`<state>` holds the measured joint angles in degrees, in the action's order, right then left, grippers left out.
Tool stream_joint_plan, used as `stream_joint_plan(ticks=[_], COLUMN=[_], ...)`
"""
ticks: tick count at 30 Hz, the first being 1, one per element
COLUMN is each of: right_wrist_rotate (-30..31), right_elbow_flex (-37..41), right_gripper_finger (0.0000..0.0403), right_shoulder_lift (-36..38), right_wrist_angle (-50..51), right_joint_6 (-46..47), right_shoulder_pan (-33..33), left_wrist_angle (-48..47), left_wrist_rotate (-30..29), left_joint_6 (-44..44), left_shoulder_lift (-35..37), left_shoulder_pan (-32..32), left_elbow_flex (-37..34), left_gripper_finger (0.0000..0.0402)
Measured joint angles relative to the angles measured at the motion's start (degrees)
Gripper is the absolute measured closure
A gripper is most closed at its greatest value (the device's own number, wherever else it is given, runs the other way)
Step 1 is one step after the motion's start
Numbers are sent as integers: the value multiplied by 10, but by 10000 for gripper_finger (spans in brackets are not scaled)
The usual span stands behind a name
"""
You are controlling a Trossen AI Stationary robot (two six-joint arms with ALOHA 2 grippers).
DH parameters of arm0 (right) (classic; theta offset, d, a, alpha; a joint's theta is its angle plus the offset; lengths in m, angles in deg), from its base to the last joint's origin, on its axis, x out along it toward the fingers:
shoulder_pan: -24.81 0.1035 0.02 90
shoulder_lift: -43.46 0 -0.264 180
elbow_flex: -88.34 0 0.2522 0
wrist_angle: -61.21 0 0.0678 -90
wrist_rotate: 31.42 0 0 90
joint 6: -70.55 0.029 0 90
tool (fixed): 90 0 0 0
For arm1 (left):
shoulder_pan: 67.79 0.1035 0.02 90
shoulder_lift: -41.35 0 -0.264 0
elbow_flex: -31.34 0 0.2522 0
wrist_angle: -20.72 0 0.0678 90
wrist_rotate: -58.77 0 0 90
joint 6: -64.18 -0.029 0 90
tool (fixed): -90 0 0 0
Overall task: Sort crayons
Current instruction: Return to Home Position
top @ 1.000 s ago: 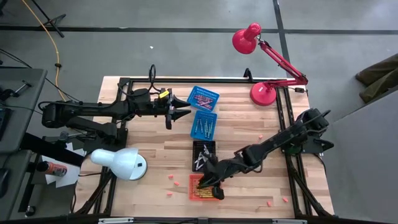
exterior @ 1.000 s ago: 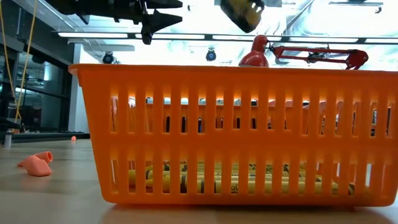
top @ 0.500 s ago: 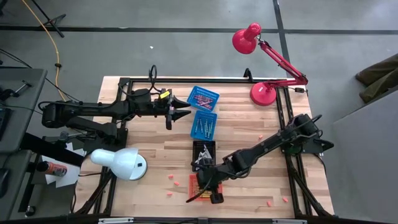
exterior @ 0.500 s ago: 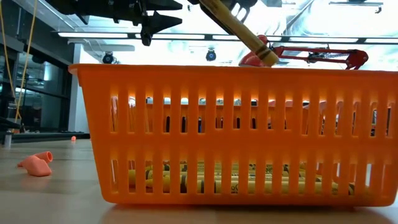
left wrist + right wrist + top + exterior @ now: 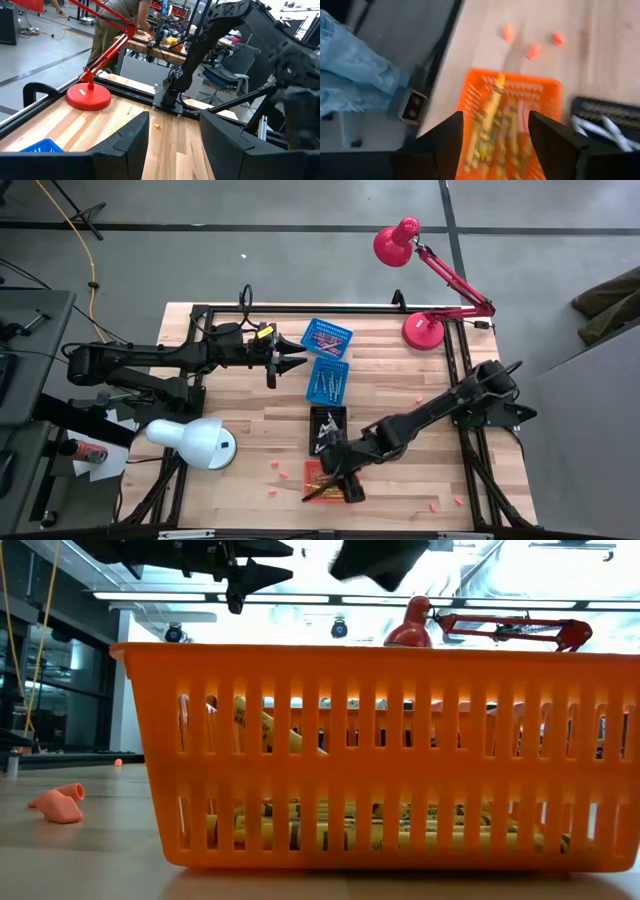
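The orange basket (image 5: pixel 313 470) stands near the table's front edge, and many yellow-orange crayons (image 5: pixel 506 131) lie on its floor. One yellow-orange crayon (image 5: pixel 492 102) lies slanted on top of them. In the low view this crayon (image 5: pixel 266 730) leans toward the basket's wall. My right gripper (image 5: pixel 495 150) hangs open just above the basket, with nothing between its fingers. My left gripper (image 5: pixel 290 363) waits open in the air at the far left, beside two blue baskets (image 5: pixel 327 337) that hold crayons. A black basket (image 5: pixel 328 420) holds grey crayons.
Small pink bits (image 5: pixel 277 472) lie on the wood left of the orange basket, and others (image 5: pixel 445 502) lie at the near right. A white lamp (image 5: pixel 195 440) stands at the near left and a red lamp (image 5: pixel 425 330) at the far right. A person (image 5: pixel 117 20) stands beyond the table.
My right gripper has opened over the orange basket and let go of a yellow-orange crayon that it held slanting down. The crayon has fallen into the basket and now lies tilted on the other crayons.
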<state>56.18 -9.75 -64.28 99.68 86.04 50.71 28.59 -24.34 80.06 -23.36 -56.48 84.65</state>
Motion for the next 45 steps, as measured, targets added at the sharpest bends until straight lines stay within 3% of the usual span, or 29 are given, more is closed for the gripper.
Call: stream_joint_plan(ticks=[6,11,17,20,24,27,34,39,45], right_wrist_rotate=[53,66,70,106,226,259,101,-2,-121], right_elbow_flex=[10,139,351,421,481,502,483,446,427], right_gripper_finger=[177,187,199,203,204,204,243,309,390], right_shoulder_lift=[58,165,342,414,473,490,488,488,488], right_wrist_angle=[180,221,135,69,-42,-152,-393,-401,-402], right_joint_6=[-29,42,267,347,380,304,70,-24,-40], right_shoulder_pan=[-23,-33,-29,-30,-52,-102,-255,-344,-408], left_wrist_angle=[-4,-7,-10,-10,-10,-7,-8,-7,8], left_wrist_rotate=[0,0,0,0,0,-3,-6,-10,-31], left_joint_6=[0,0,0,0,0,0,44,49,92], left_shoulder_lift=[0,0,0,0,0,0,0,0,0], left_shoulder_pan=[0,0,0,0,0,0,0,0,0], left_elbow_flex=[0,0,0,0,0,0,0,0,0], left_gripper_finger=[238,238,238,238,238,238,238,238,238])
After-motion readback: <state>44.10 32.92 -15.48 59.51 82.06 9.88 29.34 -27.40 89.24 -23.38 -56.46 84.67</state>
